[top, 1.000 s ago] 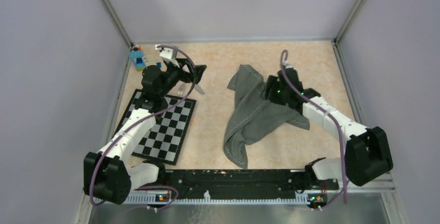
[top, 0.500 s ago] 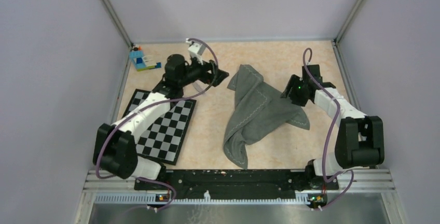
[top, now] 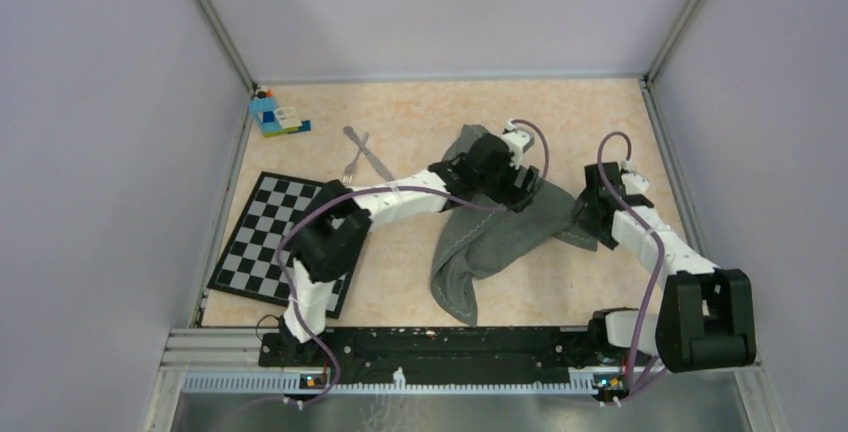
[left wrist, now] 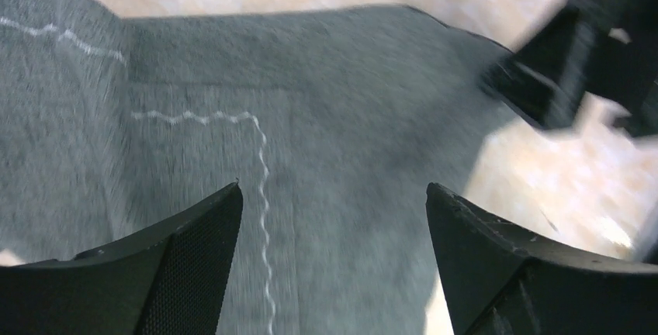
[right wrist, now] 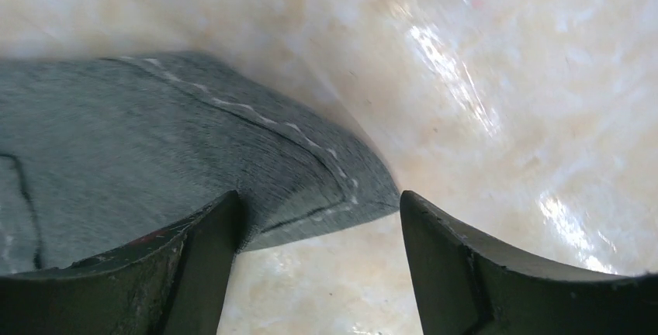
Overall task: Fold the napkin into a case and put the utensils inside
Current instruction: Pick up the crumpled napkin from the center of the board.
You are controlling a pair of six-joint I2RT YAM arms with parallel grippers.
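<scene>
On beige tabletop (top: 420, 112), rumpled grey napkin (top: 480, 242).

Pale lilac walls (top: 450, 12) enclose a beige marbled tabletop (top: 420, 117), evenly lit.

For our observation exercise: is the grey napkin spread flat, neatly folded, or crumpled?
Crumpled. The napkin lies in an irregular heap, layers overlapping, one twisted end trailing toward the near edge; no flat square or tidy strip.
</scene>
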